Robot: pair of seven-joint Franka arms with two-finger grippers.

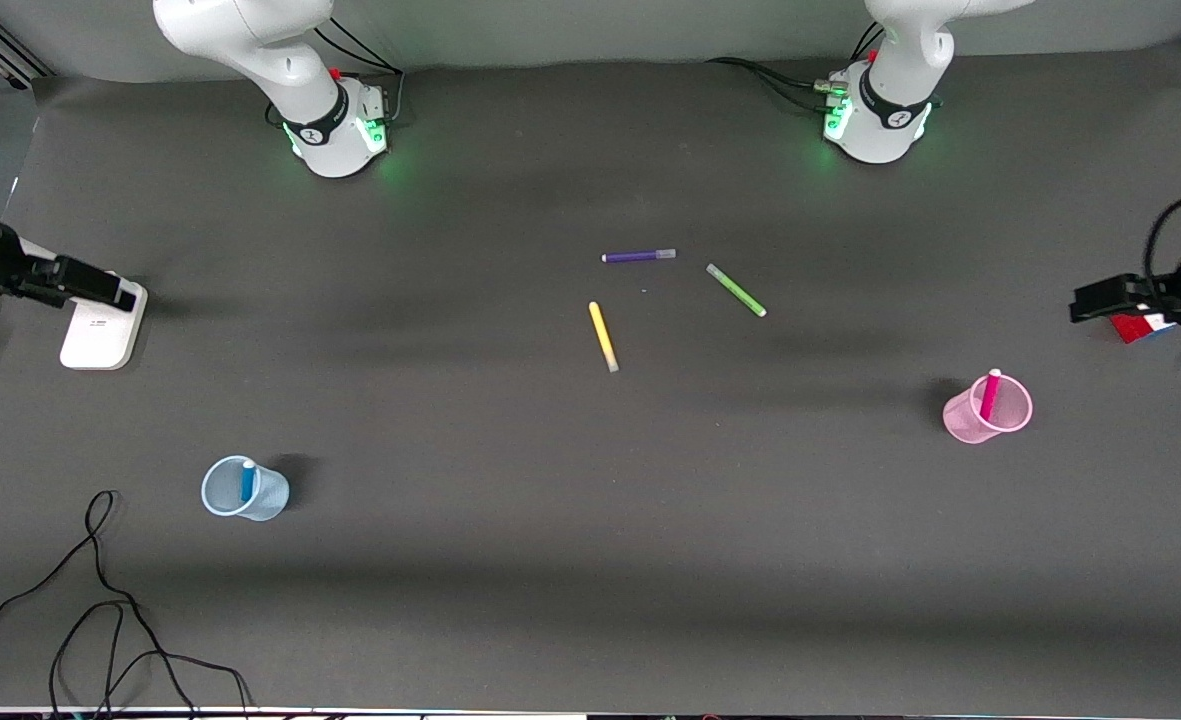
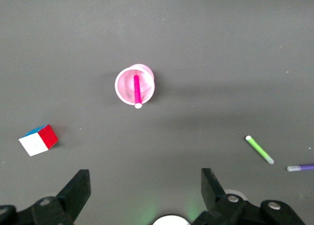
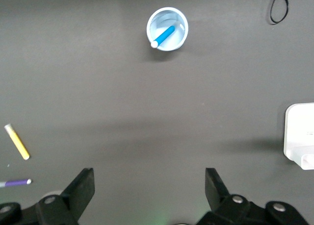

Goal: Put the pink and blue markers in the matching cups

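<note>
- Pink marker (image 1: 990, 393) stands inside the pink cup (image 1: 1008, 425), leaning against the rim with its pale cap poking just above it; the cup is upright on the desk (image 1: 550, 560) toward the left arm's end.
- Blue marker (image 1: 247, 481) stands the same way in the blue cup (image 1: 268, 497), which is upright toward the right arm's end and nearer to the front camera than the pink cup.
- Purple marker (image 1: 639, 256), green marker (image 1: 736, 290) and yellow marker (image 1: 603, 336) lie flat around the middle of the desk, apart from one another and well apart from both cups; the yellow one lies nearest the front camera of the three.
- Left gripper (image 2: 146, 190) hangs in the air at the left arm's end of the desk, over a small colour cube (image 2: 39, 140); its jaws are spread wide with nothing between them, and the arm is moving.
- Right gripper (image 3: 149, 188) hangs at the right arm's end, over a white block (image 1: 102, 328) that lies on the desk; its jaws are likewise wide apart and empty, and this arm is moving too.
- Black cable (image 1: 100, 600) curls loosely on the desk at the corner nearest the front camera, toward the right arm's end, near the blue cup but not touching it.
</note>
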